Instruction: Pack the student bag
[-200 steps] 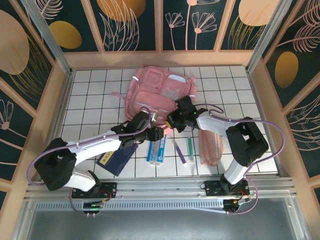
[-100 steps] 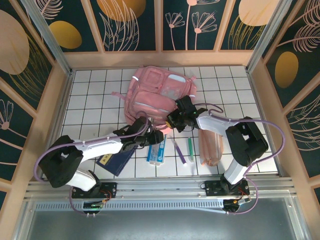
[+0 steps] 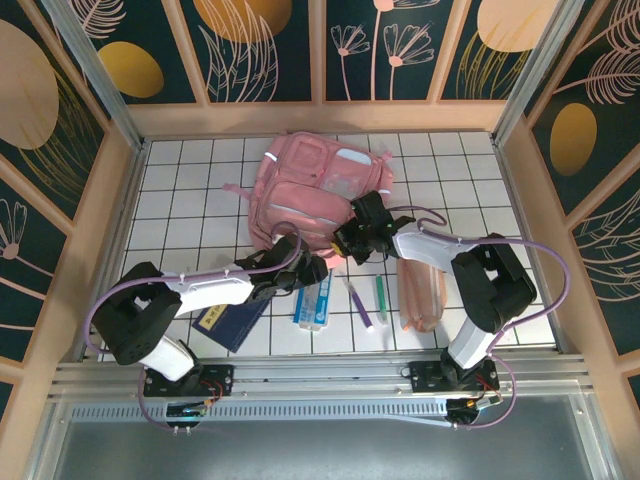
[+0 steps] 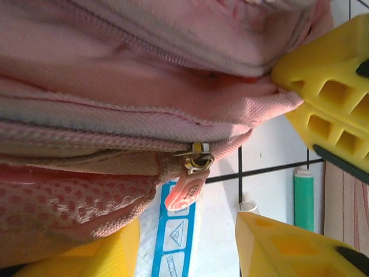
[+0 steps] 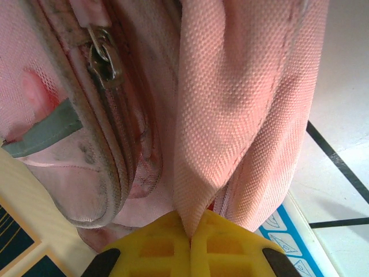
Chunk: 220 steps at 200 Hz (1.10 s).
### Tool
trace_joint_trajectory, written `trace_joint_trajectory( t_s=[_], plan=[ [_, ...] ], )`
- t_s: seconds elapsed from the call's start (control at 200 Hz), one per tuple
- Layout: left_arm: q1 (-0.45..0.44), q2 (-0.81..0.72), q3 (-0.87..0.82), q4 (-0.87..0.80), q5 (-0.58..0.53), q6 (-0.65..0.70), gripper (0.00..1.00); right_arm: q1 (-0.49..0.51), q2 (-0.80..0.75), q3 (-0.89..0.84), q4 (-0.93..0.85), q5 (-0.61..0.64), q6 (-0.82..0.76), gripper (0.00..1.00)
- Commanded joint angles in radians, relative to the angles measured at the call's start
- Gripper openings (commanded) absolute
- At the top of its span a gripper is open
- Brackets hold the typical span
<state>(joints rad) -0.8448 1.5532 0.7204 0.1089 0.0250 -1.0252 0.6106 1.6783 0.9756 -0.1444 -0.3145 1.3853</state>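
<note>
On the near surface [image 3: 180, 200] lie a navy booklet [image 3: 232, 322] partly under the left arm, a ruler set [image 3: 314, 300], a purple pen [image 3: 358, 303], a green pen [image 3: 381, 297] and a pouch [image 3: 422, 295]. Just beyond, the left fingers [image 4: 288, 245] stand apart, gripping nothing, a zipper pull [image 4: 187, 187] hanging between them, and the right fingers [image 5: 225, 245] pinch a fabric fold. Both work the near edge of the bag [image 3: 320, 185], which lies mid-surface, its contents hidden.
</note>
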Motion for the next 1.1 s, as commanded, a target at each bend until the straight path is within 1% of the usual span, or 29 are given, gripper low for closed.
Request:
trace_joint_trajectory(
  t_s=[0.0,0.115,0.205,0.325,0.41,0.475,0.53,0.566,0.591,0.636,0.661,0.791,0.886,0.936,1.021,1.096],
  plan=[
    [-0.003,0.01,0.029,0.085,-0.074,-0.004,0.45,0.011,-0.022,0.04,0.021,0.017,-0.02,0.0],
    [-0.003,0.018,0.044,0.117,-0.084,0.021,0.37,0.016,-0.02,0.043,0.006,0.018,-0.026,0.0],
    [-0.003,0.037,0.049,0.13,-0.087,0.029,0.34,0.019,-0.023,0.038,0.009,0.02,-0.026,0.0],
    [-0.003,0.055,0.054,0.137,-0.093,0.037,0.22,0.021,-0.029,0.035,0.007,0.023,-0.026,0.0],
    [-0.003,0.054,0.05,0.143,-0.106,0.039,0.18,0.023,-0.032,0.033,0.003,0.029,-0.029,0.0],
    [-0.003,0.053,0.051,0.137,-0.112,0.046,0.16,0.022,-0.034,0.029,0.002,0.029,-0.03,0.0],
    [-0.003,0.054,0.054,0.125,-0.12,0.051,0.17,0.022,-0.035,0.027,0.005,0.029,-0.029,0.0],
    [-0.004,0.057,0.054,0.119,-0.127,0.051,0.19,0.022,-0.034,0.026,0.006,0.028,-0.028,0.0],
    [-0.003,0.06,0.053,0.115,-0.132,0.048,0.23,0.023,-0.035,0.027,0.007,0.028,-0.029,0.0],
    [-0.003,0.068,0.052,0.114,-0.137,0.045,0.34,0.024,-0.034,0.024,0.012,0.027,-0.028,0.0],
    [-0.003,0.073,0.049,0.118,-0.137,0.044,0.37,0.023,-0.035,0.023,0.014,0.026,-0.025,0.0],
    [-0.003,0.108,0.037,0.155,-0.126,0.044,0.39,0.029,-0.035,0.024,0.024,0.018,-0.018,0.0],
    [-0.003,0.127,0.048,0.13,-0.147,0.026,0.38,0.03,-0.039,0.028,0.023,0.015,-0.02,0.0],
    [-0.004,0.137,0.068,0.071,-0.181,0.008,0.35,0.03,-0.041,0.029,0.024,0.017,-0.019,0.0],
    [-0.003,0.15,0.105,-0.059,-0.244,-0.02,0.25,0.029,-0.048,0.026,0.02,0.024,-0.022,0.0],
    [-0.003,0.144,0.101,-0.098,-0.27,-0.037,0.16,0.029,-0.051,0.027,0.014,0.036,-0.028,0.0]
  ],
)
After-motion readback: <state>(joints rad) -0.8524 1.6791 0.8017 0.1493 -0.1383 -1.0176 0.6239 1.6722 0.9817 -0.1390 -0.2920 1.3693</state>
